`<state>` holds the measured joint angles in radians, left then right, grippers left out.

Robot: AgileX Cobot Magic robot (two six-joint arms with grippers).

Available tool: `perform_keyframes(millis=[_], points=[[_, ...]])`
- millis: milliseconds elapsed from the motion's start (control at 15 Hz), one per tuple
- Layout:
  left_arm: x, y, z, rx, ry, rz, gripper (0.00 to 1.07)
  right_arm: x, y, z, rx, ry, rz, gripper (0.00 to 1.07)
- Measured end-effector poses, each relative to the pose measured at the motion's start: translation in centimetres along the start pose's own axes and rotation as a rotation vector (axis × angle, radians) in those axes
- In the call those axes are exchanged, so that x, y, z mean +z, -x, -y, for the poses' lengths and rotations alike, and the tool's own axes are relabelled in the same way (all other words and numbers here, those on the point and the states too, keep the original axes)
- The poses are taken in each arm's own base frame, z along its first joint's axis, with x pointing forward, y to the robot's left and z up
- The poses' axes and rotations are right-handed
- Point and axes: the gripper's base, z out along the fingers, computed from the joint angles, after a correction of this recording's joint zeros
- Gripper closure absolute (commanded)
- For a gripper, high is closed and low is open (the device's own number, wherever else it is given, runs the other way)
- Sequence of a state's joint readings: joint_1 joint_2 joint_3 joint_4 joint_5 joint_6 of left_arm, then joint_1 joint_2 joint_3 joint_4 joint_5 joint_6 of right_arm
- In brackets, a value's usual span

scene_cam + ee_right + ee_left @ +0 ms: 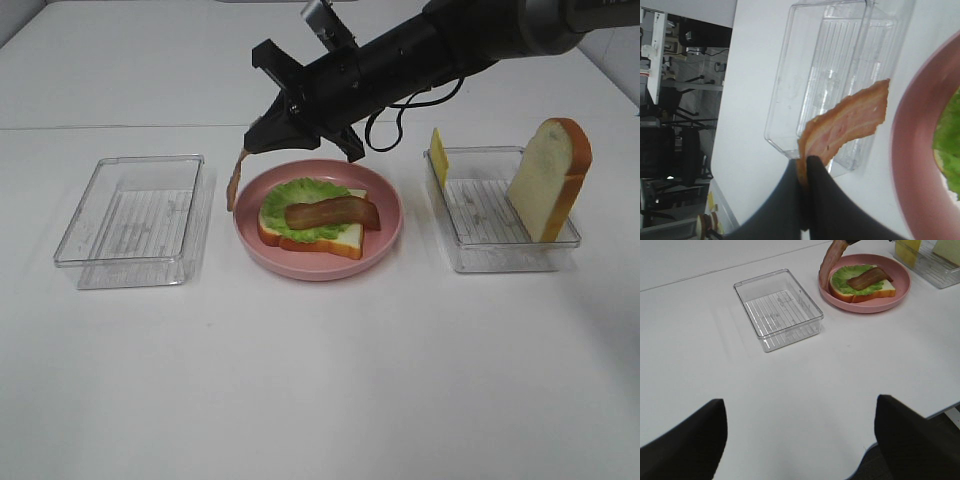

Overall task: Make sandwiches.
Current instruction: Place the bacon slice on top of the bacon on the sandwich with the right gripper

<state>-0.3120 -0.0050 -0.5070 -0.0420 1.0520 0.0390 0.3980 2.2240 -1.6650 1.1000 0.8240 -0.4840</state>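
Observation:
On the pink plate (392, 228) lies a bread slice (335, 239) topped with green lettuce (300, 195) and one bacon strip (333, 212). My right gripper (252, 143) reaches across to just above the plate's left rim, shut on a second bacon strip (234, 182) that hangs down from it. The right wrist view shows the pinched bacon strip (850, 125) beside the plate's rim (907, 150). My left gripper (800, 440) is open and empty, hovering over bare table well short of the plate (865, 307).
An empty clear tray (135, 220) stands left of the plate. The clear tray (480, 250) on the right holds an upright bread slice (548, 180) and a yellow cheese slice (439, 155). My right arm (430, 45) spans the table's back.

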Motion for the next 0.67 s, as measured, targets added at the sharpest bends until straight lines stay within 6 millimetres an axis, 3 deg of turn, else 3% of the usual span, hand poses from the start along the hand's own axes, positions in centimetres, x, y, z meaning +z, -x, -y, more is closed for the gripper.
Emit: perform_keyframes(millis=[333,667], points=[[0.0,0.0,0.0,0.0,0.0,0.0,0.29,-0.5,-0.6,1.9,0.01,-0.238,-0.066,1.07],[0.0,0.0,0.0,0.0,0.0,0.0,0.29,-2.3,-0.4,2.1,-0.009,-0.422,-0.055,1.07]])
